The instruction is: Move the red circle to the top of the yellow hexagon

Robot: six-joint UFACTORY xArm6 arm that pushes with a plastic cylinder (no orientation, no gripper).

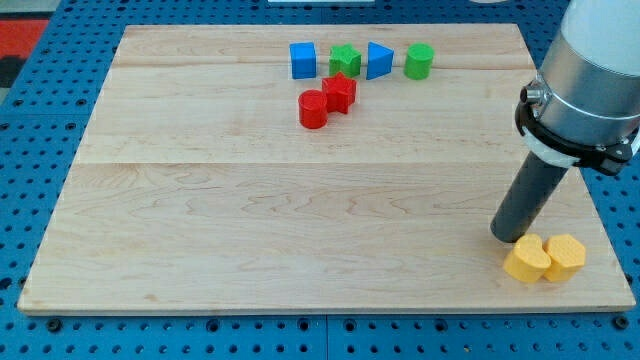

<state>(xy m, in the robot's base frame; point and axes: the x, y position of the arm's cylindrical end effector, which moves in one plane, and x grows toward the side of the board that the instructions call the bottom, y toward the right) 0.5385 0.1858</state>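
The red circle (pixel 313 109) stands on the wooden board in the upper middle, touching a red star (pixel 340 93) at its upper right. The yellow hexagon (pixel 565 255) lies near the board's bottom right corner, touching a second yellow block (pixel 527 260) on its left. My tip (pixel 511 237) rests on the board just above and left of that second yellow block, about touching it. The tip is far to the lower right of the red circle.
A row of blocks lies near the board's top edge: a blue cube (pixel 302 60), a green star (pixel 345 61), a blue triangle (pixel 379 61) and a green cylinder (pixel 419 61). The board's right edge (pixel 600 215) is close to the yellow blocks.
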